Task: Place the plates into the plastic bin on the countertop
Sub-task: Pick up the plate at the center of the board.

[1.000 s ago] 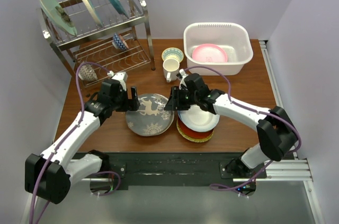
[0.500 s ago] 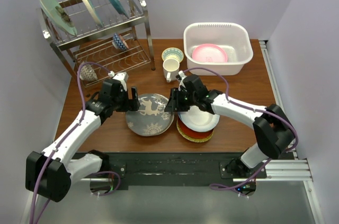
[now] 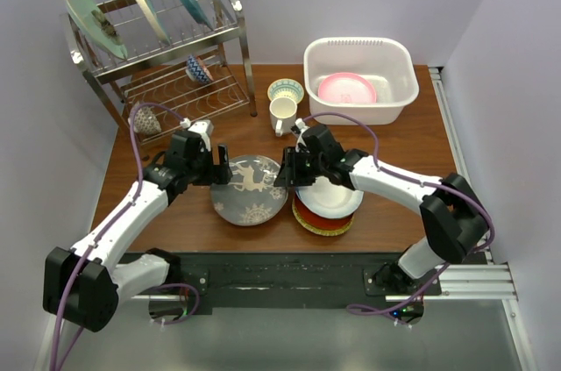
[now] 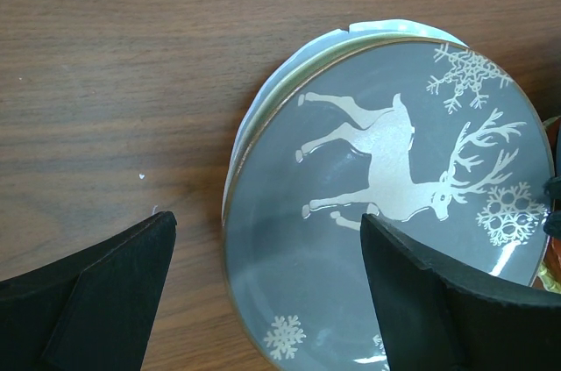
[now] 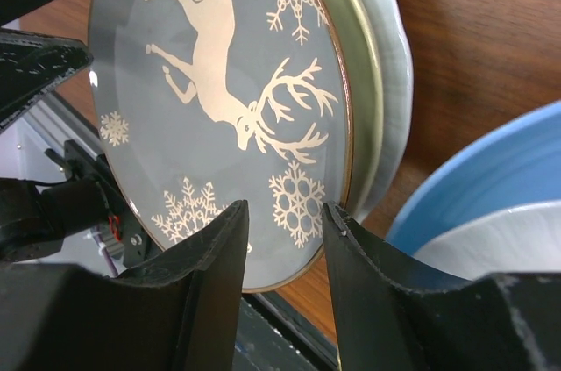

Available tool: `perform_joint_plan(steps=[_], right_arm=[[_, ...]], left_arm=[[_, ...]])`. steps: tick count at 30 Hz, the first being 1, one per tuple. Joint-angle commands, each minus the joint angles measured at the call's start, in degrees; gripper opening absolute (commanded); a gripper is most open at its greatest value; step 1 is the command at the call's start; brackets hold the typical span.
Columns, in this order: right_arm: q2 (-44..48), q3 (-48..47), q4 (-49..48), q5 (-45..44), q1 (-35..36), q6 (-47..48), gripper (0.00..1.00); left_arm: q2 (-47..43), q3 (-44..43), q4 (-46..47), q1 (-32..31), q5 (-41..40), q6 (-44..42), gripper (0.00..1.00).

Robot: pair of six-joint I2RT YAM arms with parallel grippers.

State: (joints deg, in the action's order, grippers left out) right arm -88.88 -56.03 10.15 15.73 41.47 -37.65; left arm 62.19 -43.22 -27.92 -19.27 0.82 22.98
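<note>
R tool (image 5: 285, 206) narrowed (still apart) astride 1 deer plate (image 3: 248, 191), L tool (image 4: 267, 217) wide apart

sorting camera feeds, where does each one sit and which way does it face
Top external: above and behind the bases, looking down on the countertop; left arm and right arm show.
Left wrist: on the left arm, looking down at the deer plate; left gripper shows, spread wide.
Right wrist: on the right arm, facing that plate's rim; right gripper shows.
Shared: all three see the deer plate.
</note>
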Motion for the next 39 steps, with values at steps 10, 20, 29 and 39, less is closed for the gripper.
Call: perform_joint_plan(steps=[10,20,29,39], right_arm=[[4.50,-0.57,2.94,-2.28,-0.08,1.79,0.49],[3.63,-0.22,5.05,-2.19,0.01,2.67,0.49],[1.70,0.40,4.62,-2.63,0.10,2.93,0.49],[-1.38,1.71,1.54,-2.89,0.89,1.88,0.45]], left_arm=[[0.38,-0.55,1.20,0.11,0.67,-0.31,0.91],[0.47,-0.55,1.03,0.11,0.85,-0.39,0.91],[0.38,-0.55,1.03,0.11,0.85,-0.39,0.91],[0.39,-0.55,1.03,0.11,0.94,-0.39,0.91]])
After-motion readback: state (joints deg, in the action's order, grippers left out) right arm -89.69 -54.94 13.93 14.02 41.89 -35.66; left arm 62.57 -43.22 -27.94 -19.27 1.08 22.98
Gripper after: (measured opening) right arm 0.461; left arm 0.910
